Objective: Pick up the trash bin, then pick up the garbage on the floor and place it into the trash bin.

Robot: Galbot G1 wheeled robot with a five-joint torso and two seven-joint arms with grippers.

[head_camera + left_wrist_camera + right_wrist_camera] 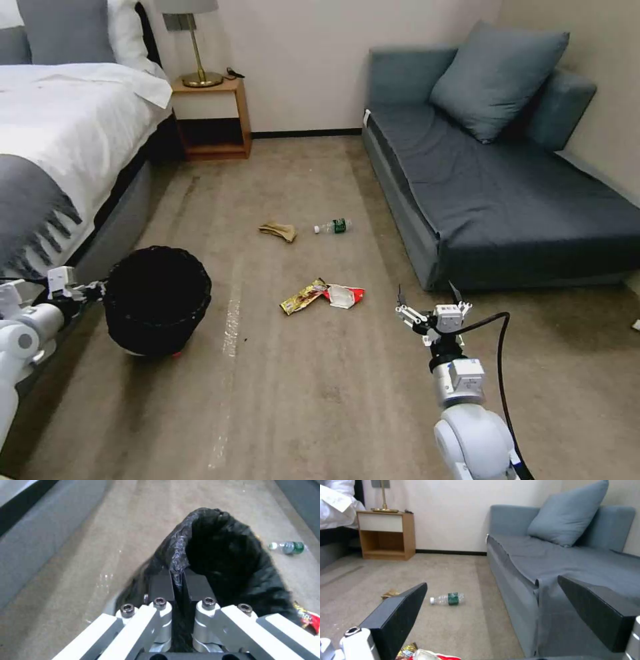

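Beige carpet (320,387) runs between bed (60,133) and sofa (507,193). At the bed's side, the left gripper (178,582) is clamped on the bag-lined rim of the trash bin (157,300). The right gripper (430,303) hangs spread and empty near the sofa; just beside it lie a gold-brown wrapper (303,296) and red-and-white packet (345,295), print unreadable. Farther off are a green-labelled bottle (334,226) and what looks like crumpled paper (279,231).
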